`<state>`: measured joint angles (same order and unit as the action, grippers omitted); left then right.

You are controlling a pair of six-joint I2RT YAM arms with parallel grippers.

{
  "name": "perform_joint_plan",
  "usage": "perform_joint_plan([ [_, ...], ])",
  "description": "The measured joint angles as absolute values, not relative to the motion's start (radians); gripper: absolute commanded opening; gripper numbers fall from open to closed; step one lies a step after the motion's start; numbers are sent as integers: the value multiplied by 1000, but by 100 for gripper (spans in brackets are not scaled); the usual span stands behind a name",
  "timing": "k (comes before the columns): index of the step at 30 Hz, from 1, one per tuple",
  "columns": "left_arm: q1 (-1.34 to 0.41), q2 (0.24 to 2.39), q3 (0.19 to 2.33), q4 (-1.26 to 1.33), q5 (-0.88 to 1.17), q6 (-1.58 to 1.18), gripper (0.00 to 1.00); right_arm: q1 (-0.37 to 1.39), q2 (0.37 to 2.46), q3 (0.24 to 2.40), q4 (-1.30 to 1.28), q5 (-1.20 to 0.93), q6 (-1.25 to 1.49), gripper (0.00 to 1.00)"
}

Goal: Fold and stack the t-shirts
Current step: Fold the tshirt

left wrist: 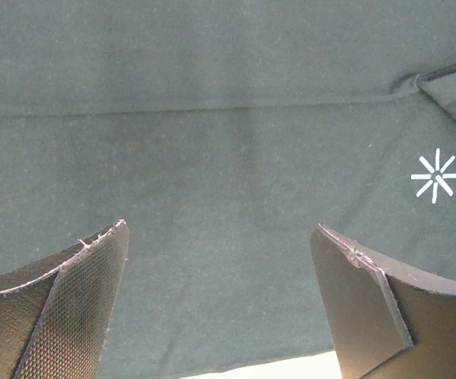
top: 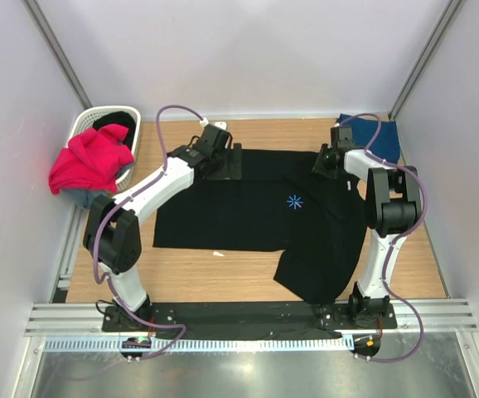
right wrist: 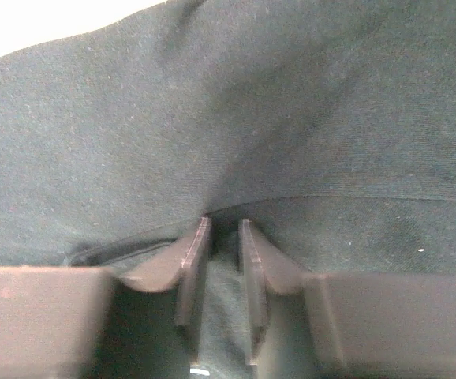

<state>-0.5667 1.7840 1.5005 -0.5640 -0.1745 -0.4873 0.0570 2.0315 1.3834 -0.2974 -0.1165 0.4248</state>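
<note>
2 arms (top: 152, 186) outstretched; right gripper (right wrist: 224, 230) pinches black t-shirt (top: 239, 217).

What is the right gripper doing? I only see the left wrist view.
Observer: The right gripper pinches a raised fold of the black shirt in from its far edge.
Operator: Where are the other shirts?
Observer: The red shirt is draped over the basket, far left.
Operator: And the blue one?
Observer: The blue shirt lies in the far right corner, beyond that gripper.
</note>
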Motion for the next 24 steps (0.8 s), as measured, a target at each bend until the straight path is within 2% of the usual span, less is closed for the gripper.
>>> perform_joint_plan([
  [4, -567, 1771, 1494, -571, -175, -487, 97, 57, 2032, 1378, -297, -119, 425, 6],
  [6, -566, 1765, 1493, -575, -175, -487, 97, 57, 2031, 1376, -297, -119, 423, 4],
  [16, -564, 1745, 1468, -578, -171, -492, 97, 89, 1914, 1297, -314, -126, 432, 4],
  [24, -562, 1694, 1407, -579, -161, -499, 97, 198, 1797, 1197, -315, -125, 486, 4],
])
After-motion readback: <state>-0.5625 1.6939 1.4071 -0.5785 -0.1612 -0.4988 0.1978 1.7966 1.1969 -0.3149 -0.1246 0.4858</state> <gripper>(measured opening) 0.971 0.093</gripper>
